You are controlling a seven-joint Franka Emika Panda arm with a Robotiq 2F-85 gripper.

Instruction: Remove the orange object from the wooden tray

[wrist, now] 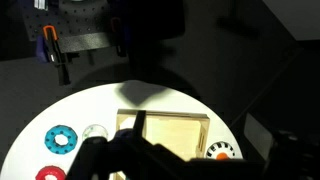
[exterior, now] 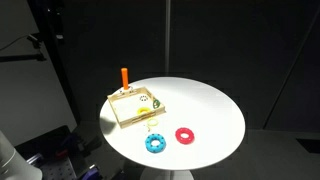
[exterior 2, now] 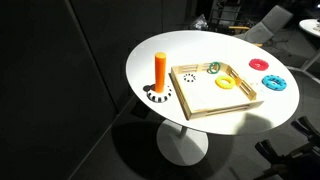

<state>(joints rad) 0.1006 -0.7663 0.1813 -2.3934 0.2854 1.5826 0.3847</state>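
Observation:
The orange object (exterior 2: 160, 68) is a short upright peg. It stands on a black and white toothed base (exterior 2: 157, 96) on the white table, just outside the corner of the wooden tray (exterior 2: 226, 108). It also shows behind the tray (exterior: 133, 115) in an exterior view (exterior: 124, 76). In the wrist view I see its top (wrist: 217, 153) beside the tray (wrist: 176, 132). My gripper (wrist: 190, 166) is high above the tray, and its dark fingers are spread apart and empty. Part of the arm shows in an exterior view.
A yellow ring (exterior 2: 228, 83) and a green ring (exterior 2: 213, 68) lie in the tray. A red ring (exterior 2: 259, 64) and a blue toothed ring (exterior 2: 273, 84) lie on the round table (exterior 2: 150, 55) beyond it. The table edge is close on one side only.

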